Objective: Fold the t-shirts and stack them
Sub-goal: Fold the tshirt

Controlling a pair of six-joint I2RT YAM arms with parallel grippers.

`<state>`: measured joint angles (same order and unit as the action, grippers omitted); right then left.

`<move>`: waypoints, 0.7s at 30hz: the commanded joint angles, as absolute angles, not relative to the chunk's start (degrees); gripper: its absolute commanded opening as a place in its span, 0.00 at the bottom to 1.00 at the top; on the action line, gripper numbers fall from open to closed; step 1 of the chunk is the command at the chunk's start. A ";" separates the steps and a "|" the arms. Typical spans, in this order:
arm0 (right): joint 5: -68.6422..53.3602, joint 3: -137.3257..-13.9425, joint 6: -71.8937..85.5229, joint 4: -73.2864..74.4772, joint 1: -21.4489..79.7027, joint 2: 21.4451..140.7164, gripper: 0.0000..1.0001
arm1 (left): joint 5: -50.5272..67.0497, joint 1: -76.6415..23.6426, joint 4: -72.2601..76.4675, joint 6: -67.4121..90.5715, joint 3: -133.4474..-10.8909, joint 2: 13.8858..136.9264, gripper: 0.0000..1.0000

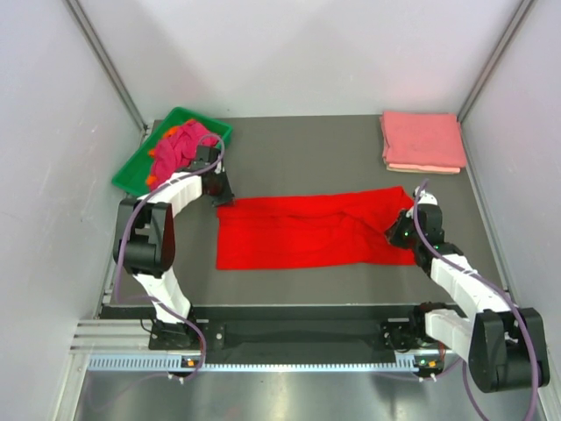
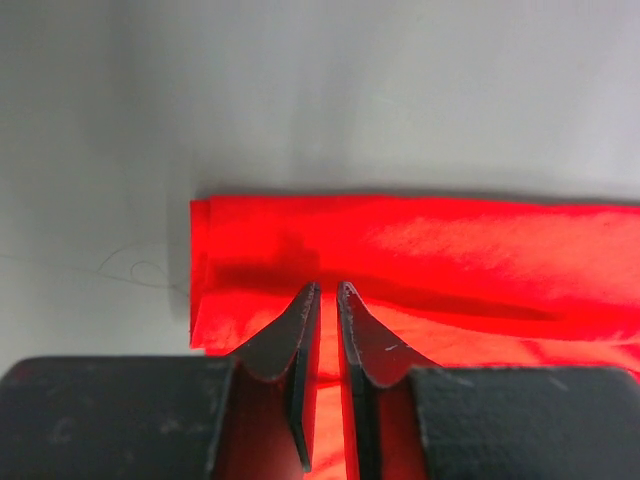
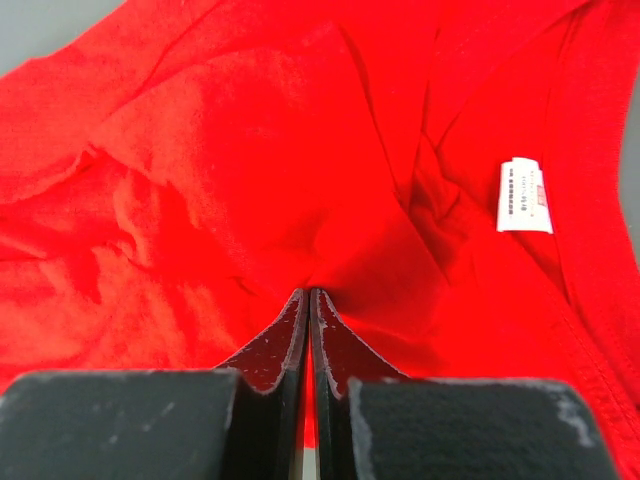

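Nearest, the right gripper (image 3: 308,295) presses its dark fingers together on a puckered fold of the red t-shirt (image 1: 307,230), soft creased cotton, with the white neck label (image 3: 523,195) near by. The left gripper (image 2: 328,290) is empty over the shirt's left end, its fingers a slim gap apart. The shirt lies as a long band on the grey table (image 1: 307,149). At the far right sits a neat salmon pink stack (image 1: 422,140). At the far left is a green tray (image 1: 130,178) of crumpled magenta shirts (image 1: 180,145). Both are well apart from the band.
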<state>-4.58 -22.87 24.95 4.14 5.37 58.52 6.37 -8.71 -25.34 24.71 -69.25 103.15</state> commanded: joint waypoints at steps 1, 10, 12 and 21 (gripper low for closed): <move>-2.03 -24.60 25.49 4.39 5.45 55.82 0.00 | 4.84 -9.14 -25.58 23.03 -66.89 101.43 0.17; 0.97 -25.66 25.49 6.59 5.36 56.34 0.00 | 2.46 -9.76 -26.10 23.29 -60.74 96.51 0.15; 0.53 -25.49 25.49 6.42 5.36 55.81 0.00 | 2.11 -9.84 -26.19 23.47 -60.56 94.14 0.15; -1.67 -25.31 25.75 5.45 5.45 55.37 0.00 | 4.92 -9.84 -25.14 25.40 -68.46 94.04 0.15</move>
